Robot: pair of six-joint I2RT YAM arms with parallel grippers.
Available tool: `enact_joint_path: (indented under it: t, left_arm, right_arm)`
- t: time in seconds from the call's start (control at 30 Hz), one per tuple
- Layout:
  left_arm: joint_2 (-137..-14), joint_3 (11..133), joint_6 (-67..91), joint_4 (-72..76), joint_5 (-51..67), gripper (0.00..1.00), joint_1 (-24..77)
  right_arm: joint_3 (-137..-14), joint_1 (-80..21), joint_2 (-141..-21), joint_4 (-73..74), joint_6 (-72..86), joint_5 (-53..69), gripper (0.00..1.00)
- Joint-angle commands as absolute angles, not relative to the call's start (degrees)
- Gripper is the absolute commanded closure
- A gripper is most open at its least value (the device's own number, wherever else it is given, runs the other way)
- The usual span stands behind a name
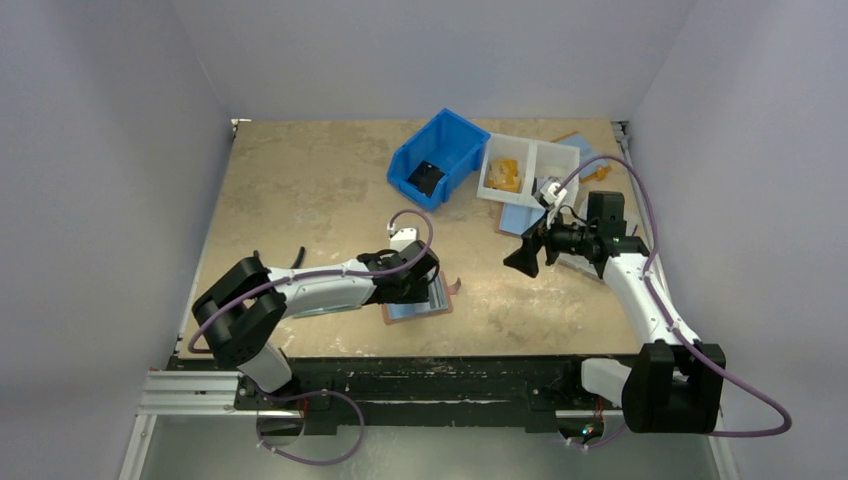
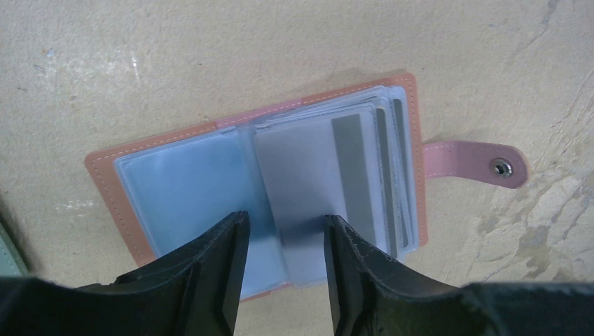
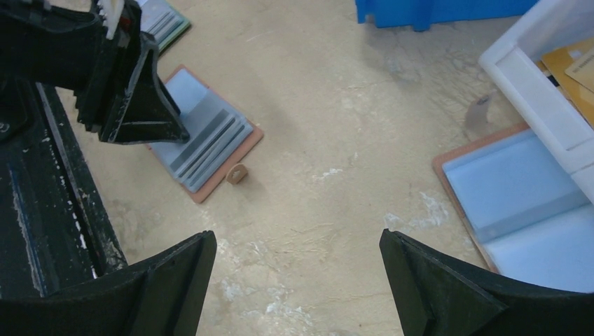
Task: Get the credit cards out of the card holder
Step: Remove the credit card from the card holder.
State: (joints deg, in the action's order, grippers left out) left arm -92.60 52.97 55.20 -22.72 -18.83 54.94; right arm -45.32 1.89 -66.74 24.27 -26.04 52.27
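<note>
Card holder (image 2: 189, 182) lies open on our counter (image 2: 210, 56). Left tool (image 2: 284, 220) straddles a card sleeve (image 2: 301, 175), parted; right tool (image 3: 295, 236) hangs wide open.

We see the card holder (image 2: 266, 175) covered in a smooth, matt, salmon leather-like skin with pale stitching along its edge. Its snap tab (image 2: 473, 162) is of the same stuff and carries a small shiny metal stud (image 2: 501, 168), and its inner sleeves (image 2: 189, 189) are clear, slightly frosted plastic with a soft sheen. Under the card holder, the table (image 2: 210, 56) looks to us like worn beige board, rough, pitted and wholly matt. Just over the holder the left gripper (image 2: 284, 231) has fingers (image 2: 210, 273) of black matt plastic with fine ridged layers, and well beyond it stands a blue bin (image 1: 438, 158) of glossy plastic.
</note>
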Motion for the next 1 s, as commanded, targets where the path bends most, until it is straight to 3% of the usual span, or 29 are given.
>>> enact_joint_path:
  t: [0.0,0.17,0.33,0.47,0.6,0.67,0.77,0.97]
  left_arm:
    - [-88.6,49.48,54.41,-18.71,-15.48,0.54,52.72]
    - [-84.86,46.32,54.38,-16.91,-14.24,0.6,50.99]
    - [-82.93,43.72,54.57,-14.97,-12.92,0.78,49.34]
    - [-82.87,42.73,54.58,-13.61,-12.27,0.83,49.16]
    - [-83.91,41.43,54.5,-9.85,-10.48,0.85,49.13]
    - [-84.75,41.4,54.69,-9.42,-10.42,0.88,49.14]
    - [-85.5,41.46,54.85,-9.88,-11.01,0.9,49.16]
    - [-86.61,41.81,54.57,-10.27,-11.52,0.9,49.19]
  right_arm:
    - [-47.63,-1.4,-66.76,25.82,-28.15,55.75,0.01]
    - [-47.64,-5.46,-67.21,26.1,-28.79,56.7,0.01]
    - [-48.59,-13.2,-68.71,25.78,-28.65,56.18,0.05]
    - [-51.15,-19.7,-73.79,25.32,-26.52,52.57,0.21]
    - [-54.79,-24.46,-80.58,24.48,-21.88,49.57,0.51]
    - [-55.58,-26.39,-83.9,22.81,-18.78,49.99,0.6]
    - [-55.28,-27.91,-87.28,18.98,-13.78,50.64,0.66]
    - [-54.55,-29.26,-92.99,12.63,-5.75,51.45,0.65]
